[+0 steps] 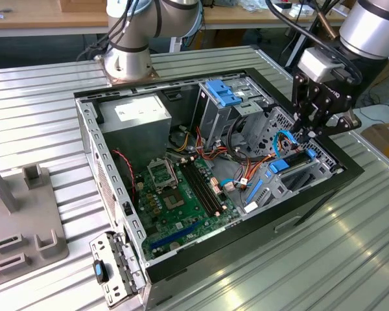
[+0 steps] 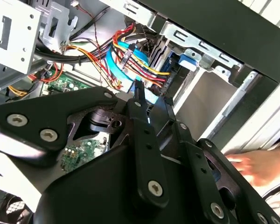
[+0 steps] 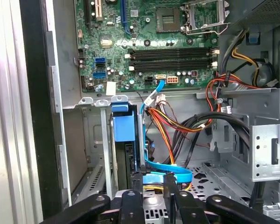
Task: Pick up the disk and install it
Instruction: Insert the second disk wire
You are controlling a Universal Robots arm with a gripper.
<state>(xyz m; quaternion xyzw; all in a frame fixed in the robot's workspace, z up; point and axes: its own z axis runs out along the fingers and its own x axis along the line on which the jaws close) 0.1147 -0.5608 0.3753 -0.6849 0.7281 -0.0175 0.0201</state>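
Note:
The disk stands on edge in a low bay inside the open computer case, on the exterior view's right. It is grey metal with a bright blue carrier end. The first wrist view shows that blue carrier sitting between upright metal rails. My gripper hangs just above the disk's far end, beside a looped light blue flat cable. That cable curls right at the gripper. Something blue sits at the tip of the gripper; whether it is cable or carrier rail is unclear.
The case lies open on a ribbed metal table. Inside it are a green motherboard, a power supply and an upright grey bay with a blue latch. Coloured wire bundles crowd the gripper. A person's hand rests outside the case wall.

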